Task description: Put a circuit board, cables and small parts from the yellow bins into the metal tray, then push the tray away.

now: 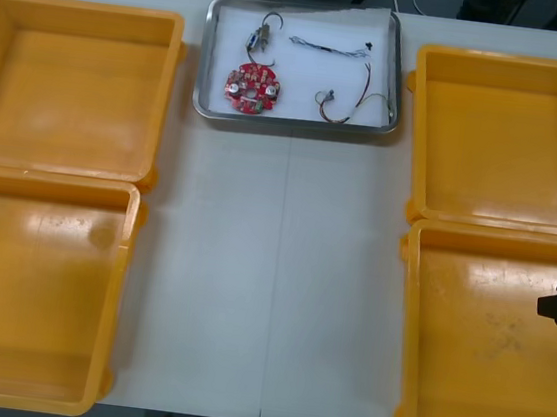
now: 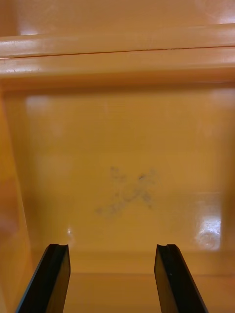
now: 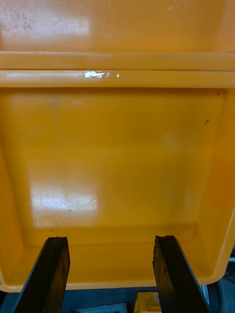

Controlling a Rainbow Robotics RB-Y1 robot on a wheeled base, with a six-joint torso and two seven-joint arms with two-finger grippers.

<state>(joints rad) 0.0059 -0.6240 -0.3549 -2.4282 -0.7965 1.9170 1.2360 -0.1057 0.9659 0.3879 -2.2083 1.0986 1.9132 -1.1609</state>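
A: Grippers?
B: Both spread wide, nothing held: right gripper (image 2: 111, 250) & left gripper (image 3: 111, 242), each above a bare yellow bin (image 2: 127, 161).
A: Tray?
B: The metal tray (image 1: 303, 79) sits well ahead, between them. Holds circuit board (image 1: 251, 88), cables (image 1: 349, 104), small metal part (image 1: 259, 35).
A: Handling?
B: Prob. light, stiff, slides easy. Push at its near rim, low. Board's fragile, so no jolts.
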